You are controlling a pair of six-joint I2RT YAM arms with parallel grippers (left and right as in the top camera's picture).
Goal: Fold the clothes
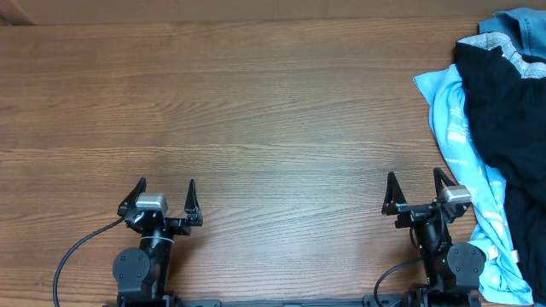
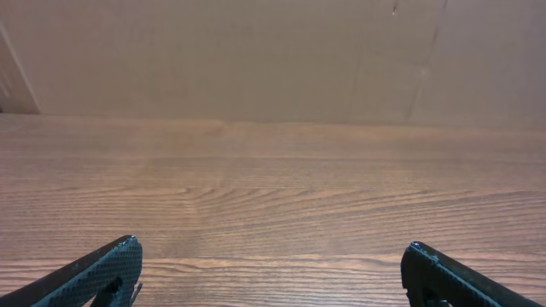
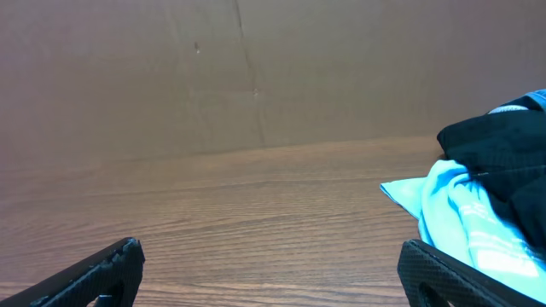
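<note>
The clothes lie in a pile at the table's right edge. A plain black garment point(image 1: 512, 111) lies on top of a light blue one point(image 1: 456, 128), and a denim-blue piece point(image 1: 516, 26) shows at the far corner. The black point(image 3: 499, 141) and light blue point(image 3: 461, 217) garments also show in the right wrist view. My left gripper point(image 1: 165, 188) is open and empty near the front edge, far left of the pile; it also shows in the left wrist view point(image 2: 273, 256). My right gripper point(image 1: 419, 182) is open and empty, just left of the light blue garment, as in its wrist view point(image 3: 269, 256).
The wooden table point(image 1: 256, 111) stretches left of the pile. A brown cardboard wall point(image 2: 273, 51) stands behind the far edge. Black cables point(image 1: 72, 256) run from the arm bases at the front.
</note>
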